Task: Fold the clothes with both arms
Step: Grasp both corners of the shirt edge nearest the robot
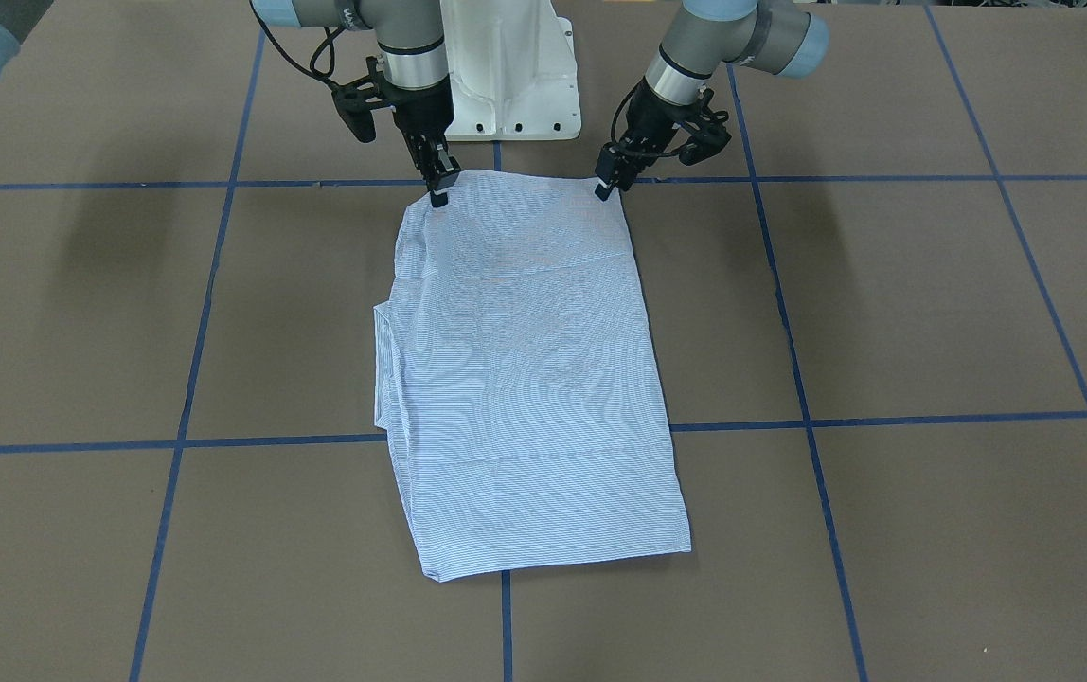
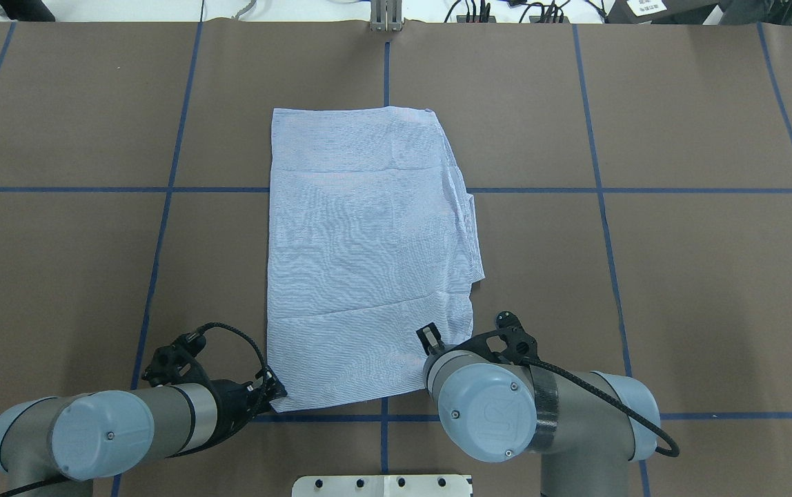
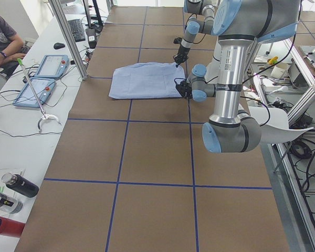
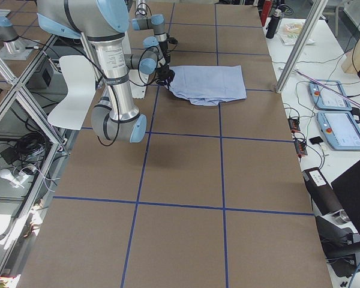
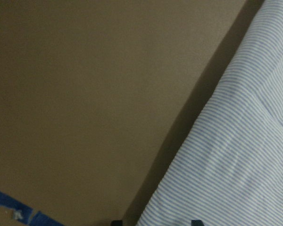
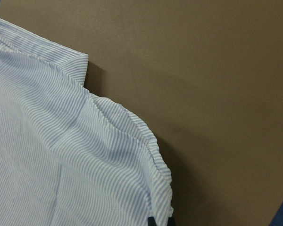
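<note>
Touching shirt (image 1: 525, 379) corners — both arms' fingers (image 1: 438, 197).

The left arm (image 2: 103, 435) and the right arm (image 2: 486, 414) are silver-grey tubes with round light blue joint caps set with small screws. The right arm's cap bears a faint UR mark, with a black band wrapped around the tube at its 3 o'clock side. Black cables loop past both wrists to the black left gripper (image 1: 604, 191) and right gripper (image 1: 438, 196). The white pedestal (image 1: 506, 66) has holes along its 6 o'clock edge.
</note>
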Controlling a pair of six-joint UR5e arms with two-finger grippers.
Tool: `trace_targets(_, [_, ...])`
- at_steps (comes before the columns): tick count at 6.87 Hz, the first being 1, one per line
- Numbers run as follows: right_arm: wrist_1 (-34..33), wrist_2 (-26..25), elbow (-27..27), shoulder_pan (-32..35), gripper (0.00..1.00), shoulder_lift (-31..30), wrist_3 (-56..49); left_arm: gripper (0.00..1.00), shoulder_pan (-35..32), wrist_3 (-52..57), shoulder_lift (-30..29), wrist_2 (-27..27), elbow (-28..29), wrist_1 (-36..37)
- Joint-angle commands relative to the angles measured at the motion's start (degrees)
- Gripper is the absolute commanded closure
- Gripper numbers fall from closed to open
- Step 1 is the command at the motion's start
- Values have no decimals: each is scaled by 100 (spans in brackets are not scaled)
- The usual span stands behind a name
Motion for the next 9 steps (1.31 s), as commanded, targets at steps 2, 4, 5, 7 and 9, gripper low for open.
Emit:
trace_targets(2, [0,1,8,0,100,2,0,100,8,-112,-16,12,-118,6])
trace_targets(4, [-70,-8,392,53,100,-137,9,100,-36,-103,89,-49,-818,15])
trace_targets(5, [-531,-16,891,70,100,-191,9,100,-45,-68,377,-111,-1501,24])
trace_targets(7, [-844,18,1273,420,100,-95,0,100,-1056,54,206,-1194,-1807,207])
trace_targets(9, [-783,228,873,1191,100,333,-463,100,-2378,501,-870,-2096,-1161,986])
